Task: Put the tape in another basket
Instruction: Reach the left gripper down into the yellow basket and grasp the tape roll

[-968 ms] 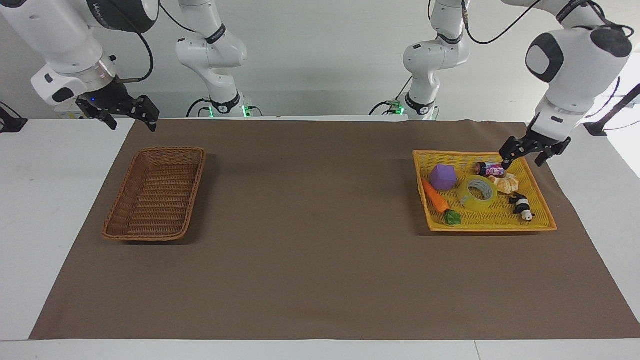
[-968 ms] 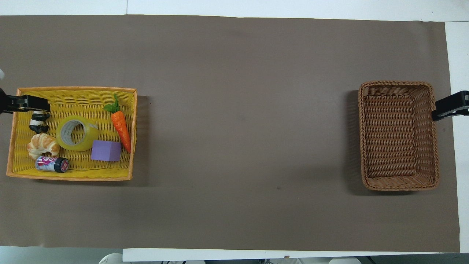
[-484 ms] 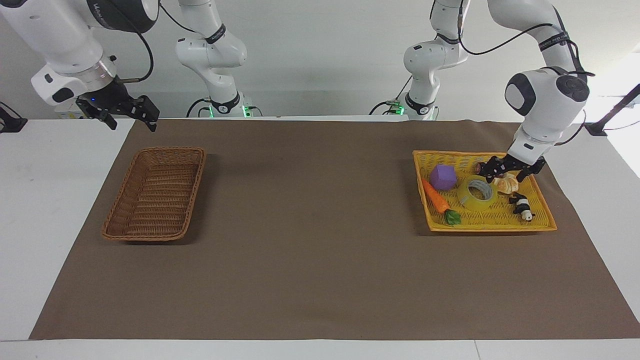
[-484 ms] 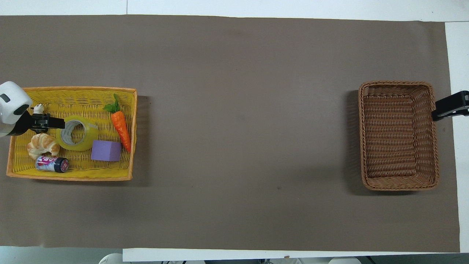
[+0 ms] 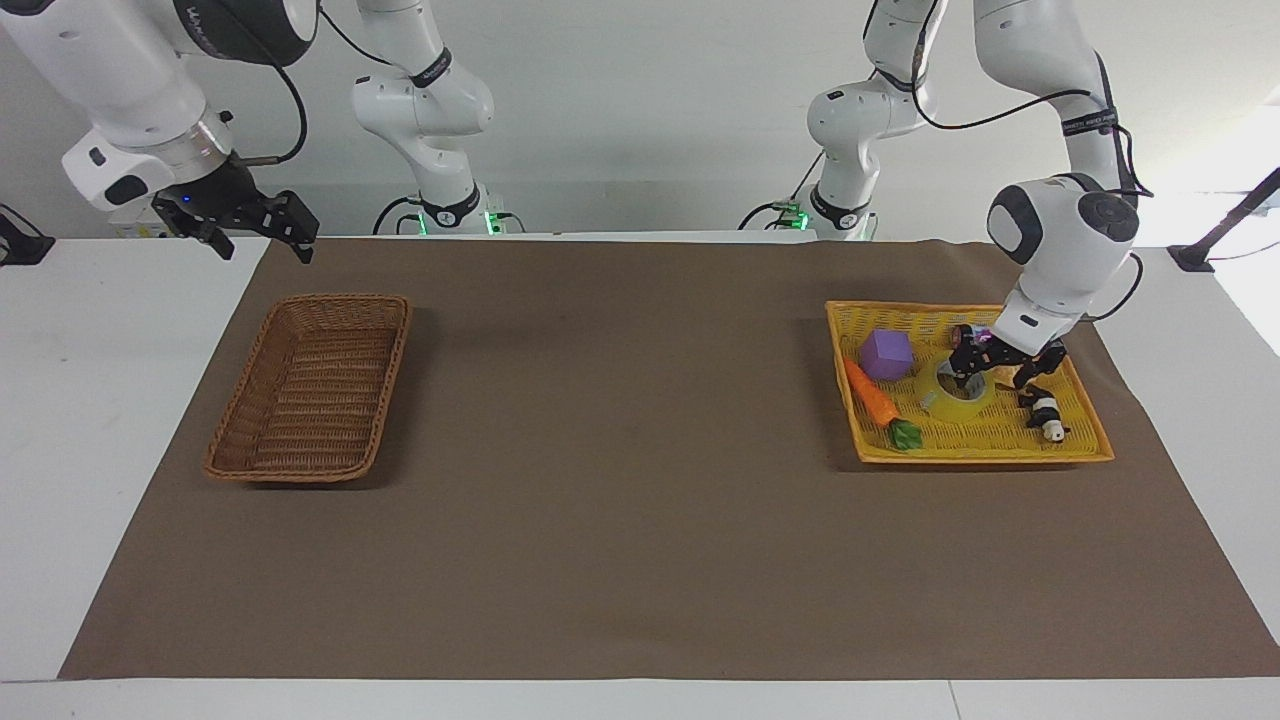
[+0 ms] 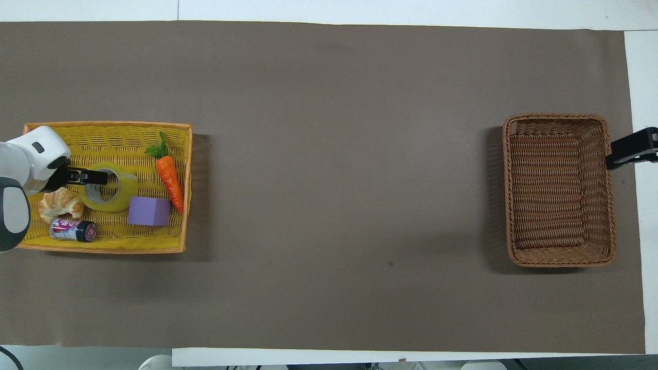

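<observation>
1. The left gripper (image 5: 995,368) is seen low inside the yellow plastic-weave basket (image 5: 1085,455), directly over the tape (image 5: 950,402). Its fingers are spread, one toward the roll's hole and one outside the wall nearest the croissant (image 6: 60,203); nothing is gripped yet, and contact cannot be confirmed. This straddle is judged to be chosen so that the roll's wall can be pinched, since the whole roll looks too wide to span.

2. The tape lies flat, hole upward, near the middle of the yellow basket. It is flanked by the purple cube (image 5: 887,354) and the toy carrot (image 5: 873,397) toward the table's centre, and by the croissant, the small can (image 6: 73,229) and the panda figure (image 5: 1045,413) toward the left arm's end. The crowding is judged to leave little room, so a neighbour could be nudged when the fingers are lowered and closed.

3. The brown wicker basket (image 5: 300,470) is set well apart at the right arm's end of the brown mat (image 5: 620,540), with nothing in it. The roll would presumably have to be carried the length of the table or handed over.

4. The right gripper (image 5: 262,238) is held raised, fingers apart, over the table's edge beside the wicker basket, where the arm waits.
</observation>
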Robot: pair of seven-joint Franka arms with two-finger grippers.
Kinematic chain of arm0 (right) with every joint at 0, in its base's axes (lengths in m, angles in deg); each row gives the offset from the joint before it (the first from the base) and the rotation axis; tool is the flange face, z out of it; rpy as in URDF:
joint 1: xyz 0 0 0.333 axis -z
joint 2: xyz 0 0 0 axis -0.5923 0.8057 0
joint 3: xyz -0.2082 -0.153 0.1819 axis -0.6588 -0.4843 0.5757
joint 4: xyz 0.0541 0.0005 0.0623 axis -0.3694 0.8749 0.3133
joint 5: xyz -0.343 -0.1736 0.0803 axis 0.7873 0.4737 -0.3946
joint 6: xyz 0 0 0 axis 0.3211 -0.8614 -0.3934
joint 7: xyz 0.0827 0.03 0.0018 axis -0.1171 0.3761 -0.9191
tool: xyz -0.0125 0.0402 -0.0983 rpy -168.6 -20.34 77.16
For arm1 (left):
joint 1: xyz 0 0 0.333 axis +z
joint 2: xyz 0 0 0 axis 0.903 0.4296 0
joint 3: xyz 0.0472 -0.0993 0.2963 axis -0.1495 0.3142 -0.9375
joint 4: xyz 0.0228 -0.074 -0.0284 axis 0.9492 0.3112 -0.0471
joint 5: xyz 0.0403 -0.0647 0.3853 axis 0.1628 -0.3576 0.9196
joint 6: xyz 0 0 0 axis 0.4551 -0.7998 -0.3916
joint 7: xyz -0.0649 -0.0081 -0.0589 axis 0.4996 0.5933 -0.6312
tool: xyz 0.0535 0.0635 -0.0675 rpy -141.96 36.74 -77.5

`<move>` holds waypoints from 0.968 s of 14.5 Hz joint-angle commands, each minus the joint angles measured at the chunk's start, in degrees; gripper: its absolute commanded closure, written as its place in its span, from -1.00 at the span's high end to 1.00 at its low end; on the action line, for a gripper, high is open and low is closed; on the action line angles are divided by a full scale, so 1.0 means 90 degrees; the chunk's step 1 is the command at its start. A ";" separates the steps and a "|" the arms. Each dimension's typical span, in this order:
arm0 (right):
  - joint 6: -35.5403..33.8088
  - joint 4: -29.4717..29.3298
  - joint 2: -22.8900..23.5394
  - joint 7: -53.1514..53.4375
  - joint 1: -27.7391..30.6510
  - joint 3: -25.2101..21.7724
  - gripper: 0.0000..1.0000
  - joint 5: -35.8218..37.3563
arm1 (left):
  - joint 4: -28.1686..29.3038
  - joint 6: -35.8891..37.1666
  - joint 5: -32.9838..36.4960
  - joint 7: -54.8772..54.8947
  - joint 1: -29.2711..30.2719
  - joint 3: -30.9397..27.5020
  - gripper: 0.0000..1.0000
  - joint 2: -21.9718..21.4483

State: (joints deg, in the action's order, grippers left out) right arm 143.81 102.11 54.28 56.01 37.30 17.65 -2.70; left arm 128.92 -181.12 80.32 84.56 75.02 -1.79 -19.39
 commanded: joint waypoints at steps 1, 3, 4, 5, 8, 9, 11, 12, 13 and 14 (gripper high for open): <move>-0.0016 0.0131 -0.0122 -0.0144 0.0009 0.0015 0.99 0.0031 | 0.0141 -0.0267 0.0087 0.0436 0.0107 0.0039 0.89 0.0086; -0.0026 0.0131 -0.0122 -0.0144 0.0009 0.0015 0.99 0.0031 | 0.0141 -0.0463 0.0087 0.0505 0.0097 0.0039 0.81 0.0320; -0.0026 0.0131 -0.0131 -0.0144 0.0009 0.0015 0.99 0.0031 | 0.0141 -0.0541 0.0087 0.0612 0.0097 0.0039 0.75 0.0379; -0.0026 0.0131 -0.0122 -0.0144 0.0009 0.0015 0.99 0.0031 | 0.0141 -0.0609 0.0087 0.0777 0.0097 0.0039 0.71 0.0419; -0.0026 0.0131 -0.0122 -0.0144 0.0009 0.0015 0.99 0.0031 | 0.0141 -0.0707 0.0087 0.1004 0.0107 0.0039 -0.05 0.0633; -0.0026 0.0131 -0.0131 -0.0144 0.0009 0.0015 0.99 0.0031 | 0.0141 -0.0717 0.0087 0.0965 0.0107 0.0039 -0.74 0.0634; -0.0026 0.0131 -0.0122 -0.0144 0.0009 0.0015 0.99 0.0031 | 0.0025 -0.0630 0.0087 0.1003 0.0116 0.0039 -1.00 0.0653; -0.0026 0.0131 -0.0131 -0.0144 0.0009 0.0015 0.99 0.0031 | -0.0131 -0.0542 0.0087 0.1003 0.0116 0.0039 -1.00 0.0663; -0.0026 0.0131 -0.0131 -0.0144 0.0009 0.0015 0.99 0.0031 | -0.0326 -0.0290 0.0087 0.0994 0.0107 0.0039 -1.00 0.0653; -0.0026 0.0131 -0.0131 -0.0144 0.0009 0.0015 0.99 0.0031 | -0.0676 0.0128 0.0087 0.0955 0.0039 0.0039 -1.00 0.0644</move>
State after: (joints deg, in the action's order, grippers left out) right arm 143.81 102.12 54.27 56.01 37.30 17.65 -2.70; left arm 127.56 -184.89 80.35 92.90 75.33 -1.63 -13.86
